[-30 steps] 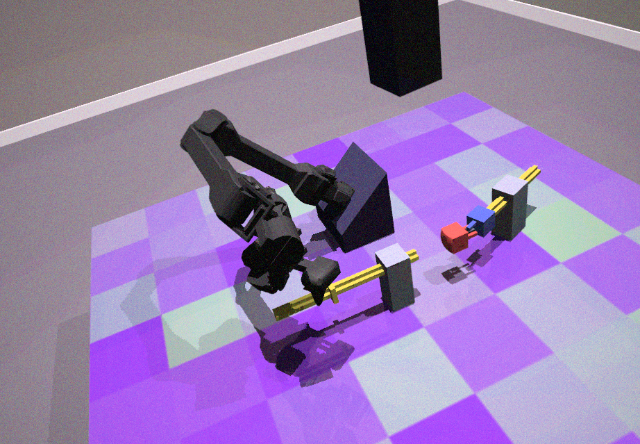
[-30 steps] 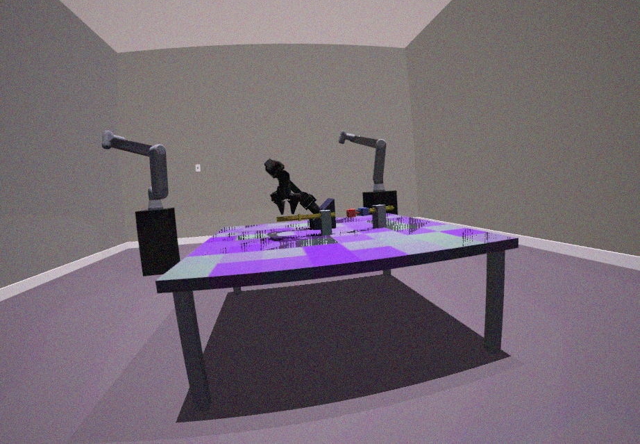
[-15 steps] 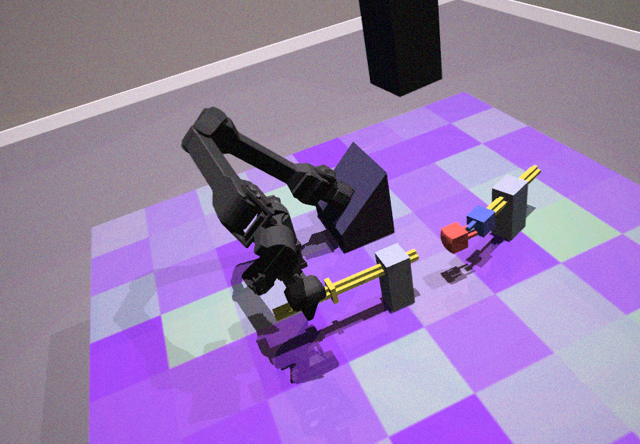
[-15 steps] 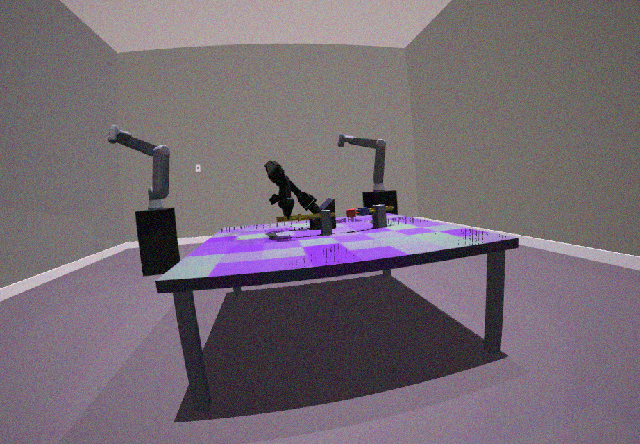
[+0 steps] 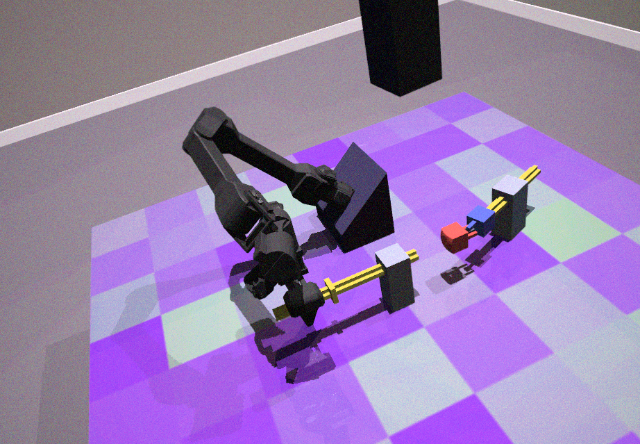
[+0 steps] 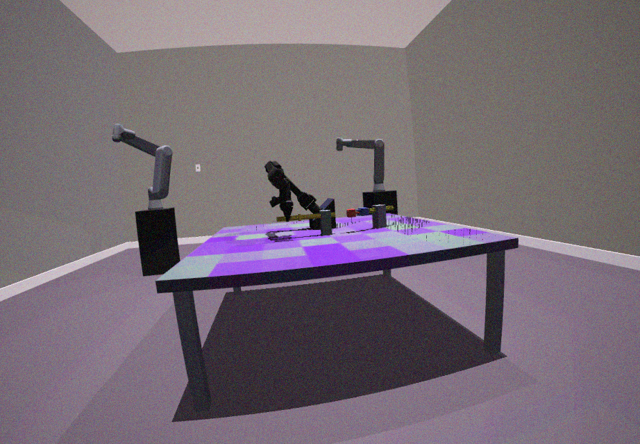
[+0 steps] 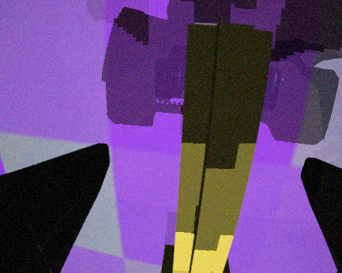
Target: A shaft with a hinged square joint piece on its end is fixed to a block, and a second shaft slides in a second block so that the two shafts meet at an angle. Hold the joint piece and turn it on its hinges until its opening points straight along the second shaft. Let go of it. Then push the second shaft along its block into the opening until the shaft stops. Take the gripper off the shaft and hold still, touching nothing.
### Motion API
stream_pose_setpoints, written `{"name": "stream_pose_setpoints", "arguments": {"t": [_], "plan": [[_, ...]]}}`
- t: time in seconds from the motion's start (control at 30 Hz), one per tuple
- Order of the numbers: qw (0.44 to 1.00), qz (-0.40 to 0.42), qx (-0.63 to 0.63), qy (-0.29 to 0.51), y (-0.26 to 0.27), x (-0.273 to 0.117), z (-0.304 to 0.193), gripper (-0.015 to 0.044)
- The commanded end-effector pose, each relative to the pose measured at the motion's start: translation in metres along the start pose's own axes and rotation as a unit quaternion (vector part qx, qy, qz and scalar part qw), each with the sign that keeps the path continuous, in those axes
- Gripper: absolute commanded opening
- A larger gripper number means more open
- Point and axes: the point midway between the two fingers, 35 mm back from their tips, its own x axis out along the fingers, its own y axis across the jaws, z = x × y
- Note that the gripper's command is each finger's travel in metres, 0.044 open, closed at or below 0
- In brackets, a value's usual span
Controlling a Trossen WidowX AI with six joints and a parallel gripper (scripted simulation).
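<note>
A yellow sliding shaft with a collar passes through its grey block. Its far end sticks out a little toward the red joint piece, with a gap between them. The red piece hangs on thin arms from a blue piece, on the fixed shaft in the other grey block. Its opening is not visible. My gripper is open, with fingers either side of the sliding shaft's outer part, beyond the collar, gaps both sides.
A dark wedge-shaped block stands behind the sliding shaft, where my arm is mounted. The checkered table carries both grey blocks. Two grey arms stand on black pedestals beyond the table.
</note>
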Motion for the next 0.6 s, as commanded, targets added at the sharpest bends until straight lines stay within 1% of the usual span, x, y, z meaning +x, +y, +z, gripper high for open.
{"name": "stream_pose_setpoints", "arguments": {"t": [0.0, 0.3, 0.57], "plan": [[1.0, 0.001, -0.002, 0.002, 0.0, 0.006, -0.001, 0.044], [1.0, 0.001, -0.002, 0.001, 0.0, 0.018, -0.001, 0.044], [1.0, 0.001, -0.002, 0.001, 0.0, 0.018, -0.001, 0.023]]}}
